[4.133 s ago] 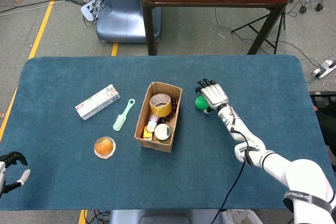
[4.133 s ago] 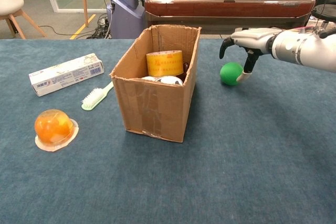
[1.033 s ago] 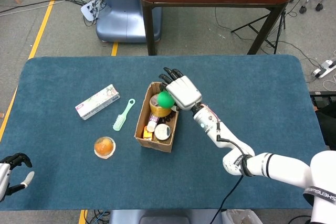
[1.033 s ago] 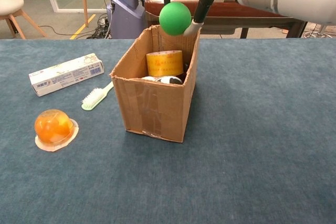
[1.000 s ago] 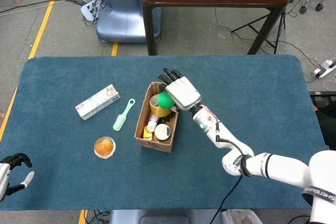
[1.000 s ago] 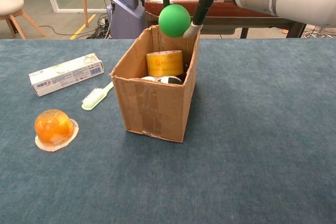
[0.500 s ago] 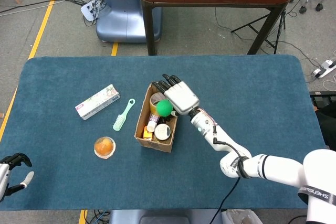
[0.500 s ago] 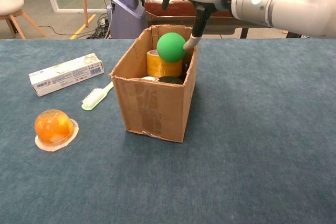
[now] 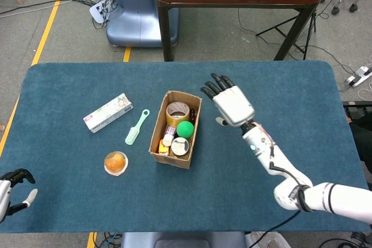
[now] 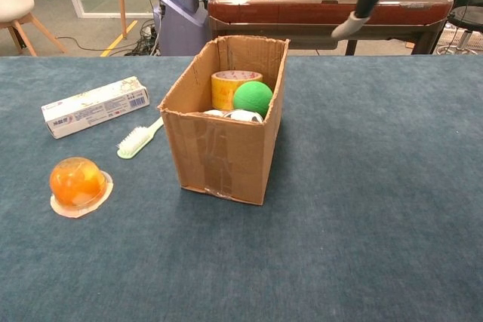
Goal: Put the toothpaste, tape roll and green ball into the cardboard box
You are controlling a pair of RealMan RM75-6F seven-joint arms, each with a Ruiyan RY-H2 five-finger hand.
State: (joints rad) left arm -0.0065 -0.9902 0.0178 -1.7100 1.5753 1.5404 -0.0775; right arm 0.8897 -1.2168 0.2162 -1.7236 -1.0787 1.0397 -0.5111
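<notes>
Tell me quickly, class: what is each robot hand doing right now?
Left robot hand: fingers curled, holding nothing visible, at the table's near left edge.
Right robot hand: open, fingers spread, holding nothing, raised to the right of the cardboard box.

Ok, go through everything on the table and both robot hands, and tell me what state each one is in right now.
Cardboard box: upright, top open.
Green ball: inside the box.
Tape roll: inside the box, beside the ball.
Toothpaste: lying on the table, outside the box.
Brush: lying flat beside the box.
Orange cup: sitting on the table.
Right robot hand: open, empty.
Left robot hand: empty, fingers curled.
</notes>
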